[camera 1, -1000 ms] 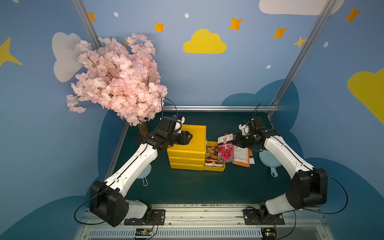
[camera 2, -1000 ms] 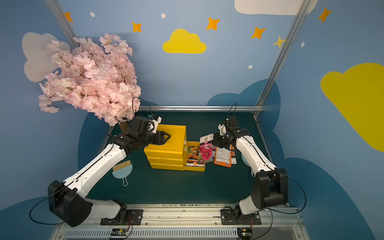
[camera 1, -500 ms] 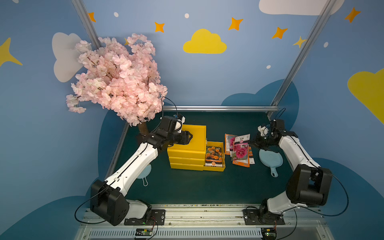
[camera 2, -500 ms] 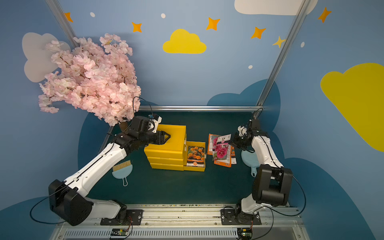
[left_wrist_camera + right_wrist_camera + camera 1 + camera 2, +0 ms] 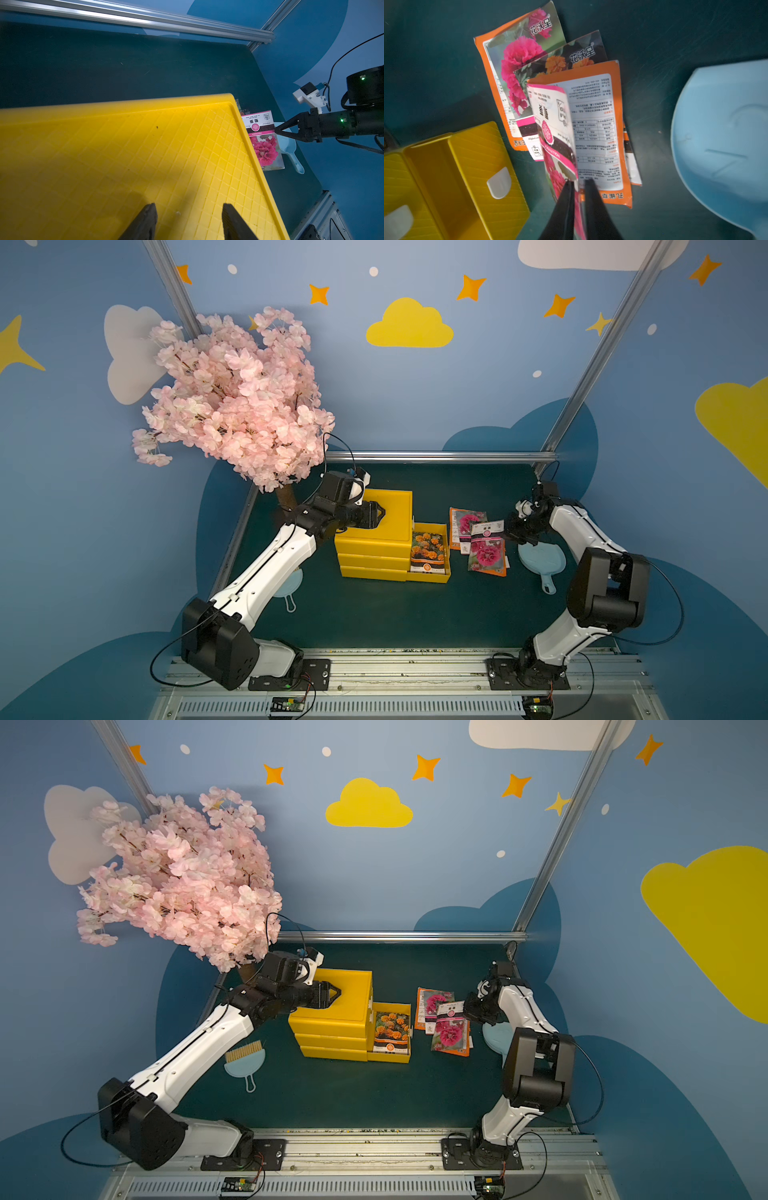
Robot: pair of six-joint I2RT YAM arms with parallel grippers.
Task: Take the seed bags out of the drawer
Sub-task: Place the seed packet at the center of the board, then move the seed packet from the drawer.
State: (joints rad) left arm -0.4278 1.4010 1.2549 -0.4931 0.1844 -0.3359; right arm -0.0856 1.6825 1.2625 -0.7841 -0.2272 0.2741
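Staged robot test cell, dressed up like a playroom. Blue wall panels (image 5: 415, 406) painted with yellow clouds (image 5: 409, 325) and orange stars (image 5: 469, 286). Bare aluminium frame posts (image 5: 598, 352). Fake pink blossom tree (image 5: 232, 402). Dark green surface (image 5: 374, 614). Two arms (image 5: 274, 564) bolted to a metal rail (image 5: 399, 672).

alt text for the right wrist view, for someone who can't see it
The right gripper, jaws slightly apart, straddles the edge of a pink-flower seed packet atop a fanned pile of packets on a dark green table. A pulled-out yellow drawer sits to one side, a pale blue scoop to the other.
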